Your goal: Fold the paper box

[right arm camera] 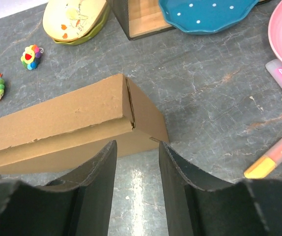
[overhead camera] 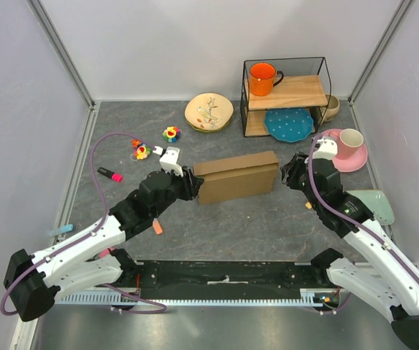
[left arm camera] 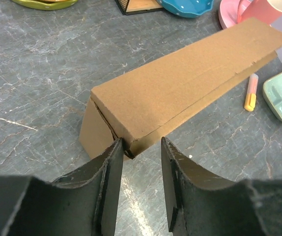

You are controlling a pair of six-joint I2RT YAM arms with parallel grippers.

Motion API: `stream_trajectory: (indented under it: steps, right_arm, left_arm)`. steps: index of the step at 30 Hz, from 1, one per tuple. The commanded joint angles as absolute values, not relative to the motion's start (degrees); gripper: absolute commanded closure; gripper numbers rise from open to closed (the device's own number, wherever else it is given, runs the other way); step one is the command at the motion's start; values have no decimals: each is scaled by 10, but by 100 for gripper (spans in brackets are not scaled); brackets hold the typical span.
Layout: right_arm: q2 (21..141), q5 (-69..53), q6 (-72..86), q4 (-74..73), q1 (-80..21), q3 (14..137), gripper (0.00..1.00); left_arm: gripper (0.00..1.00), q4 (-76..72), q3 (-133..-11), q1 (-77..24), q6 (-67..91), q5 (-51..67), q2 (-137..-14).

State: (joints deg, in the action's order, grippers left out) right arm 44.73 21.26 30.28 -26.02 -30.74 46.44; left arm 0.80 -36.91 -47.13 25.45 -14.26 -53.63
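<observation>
- Left arm reaches out to the plain brown cardboard box [overhead camera: 236, 177], left fingers [left arm camera: 109, 182] parted at its corner.
- Right fingers [right arm camera: 101, 177] spread too, opposite end.

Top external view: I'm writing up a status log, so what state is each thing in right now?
Plain brown cardboard paper box: not fully shut, lying on the table.
Left gripper: open, jaws straddling the box's end corner.
Right gripper: open, at the box's other end.
Orange mug: upright on the wire rack's top shelf.
Pink cup: upright on its pink saucer.
</observation>
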Motion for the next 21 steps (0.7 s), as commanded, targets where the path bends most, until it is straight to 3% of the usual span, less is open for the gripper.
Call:
stream_trajectory:
  steps: [1,16,21]
  right_arm:
    - [477,206,314,-207,-307,471,52]
    - [528,214,313,-156,-308,482,46]
    - [533,210,313,-151,-307,486,45]
  left_arm:
    - [55,51,-385,-473,229,-127,-533]
    - [51,82,-426,-472,210,-137,-559]
    - [46,97,-446,-471,210,-141,-546]
